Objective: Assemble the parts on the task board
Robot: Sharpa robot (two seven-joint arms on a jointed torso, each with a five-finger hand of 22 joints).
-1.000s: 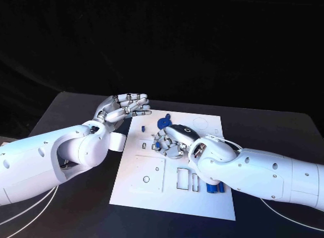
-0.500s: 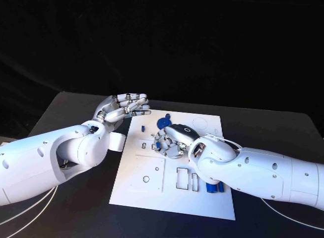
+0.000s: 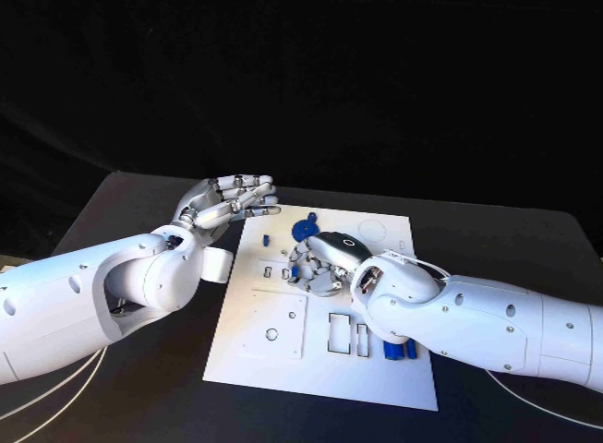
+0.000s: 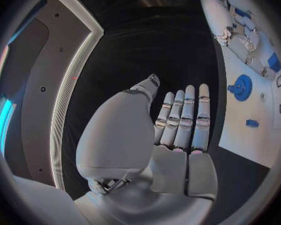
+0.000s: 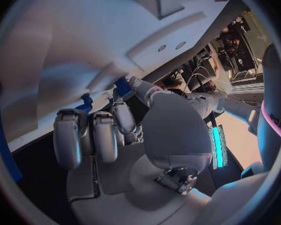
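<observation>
Almost nothing has moved since the earlier pictures: the right hand stays bent down over the middle of the task board, and only its fingers seem to have shifted a tiny bit over the same spot. Its fingers curl in close to the white plate, and a small blue part peeks out just past the fingertips in the right wrist view, but I cannot tell if the hand really has hold of it or is just touching it. So the hand is likely busy fitting one piece, and that step does not look done yet. The left hand waits at the upper left corner of the board with its fingers straight and side by side, holding nothing. A round blue gear lies near the top of the board, just above the right hand. Two more blue pieces sit near the lower right edge of the board, beside the right arm.
</observation>
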